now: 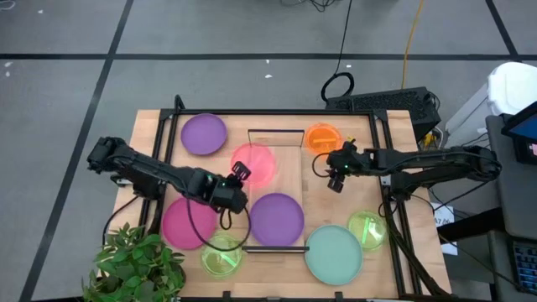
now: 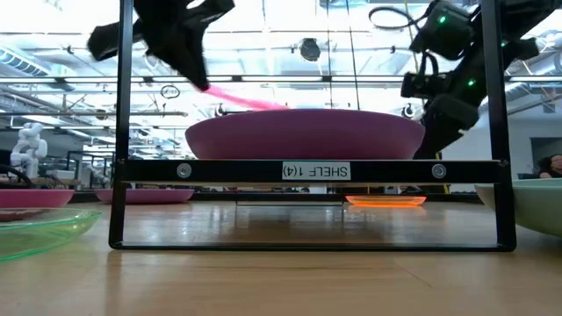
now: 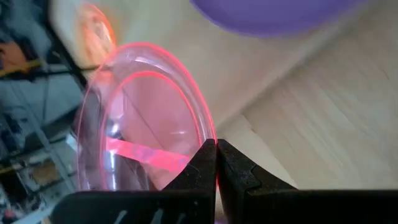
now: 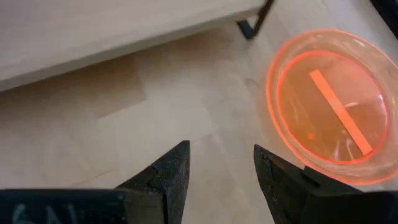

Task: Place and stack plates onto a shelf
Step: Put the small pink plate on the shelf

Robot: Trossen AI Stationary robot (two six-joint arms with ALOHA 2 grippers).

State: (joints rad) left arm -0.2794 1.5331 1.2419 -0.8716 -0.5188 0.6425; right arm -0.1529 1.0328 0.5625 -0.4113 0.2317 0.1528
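The left gripper (image 3: 216,163) pinches the rim of the translucent pink-red plate (image 3: 146,130), held tilted above the shelf (image 1: 289,172) beyond the large purple plate (image 1: 276,219). It looks light, stiff and probably slippery, so an edge grip suits it. The right gripper (image 4: 219,171) hangs partly open near the orange plate (image 4: 333,106), whose raised rim is the natural hold.

Your left claw (image 1: 238,174) is clamped tight, arm reaching in from the left. Your right claw (image 1: 334,174) hangs partly open, arm stretched across from the right.
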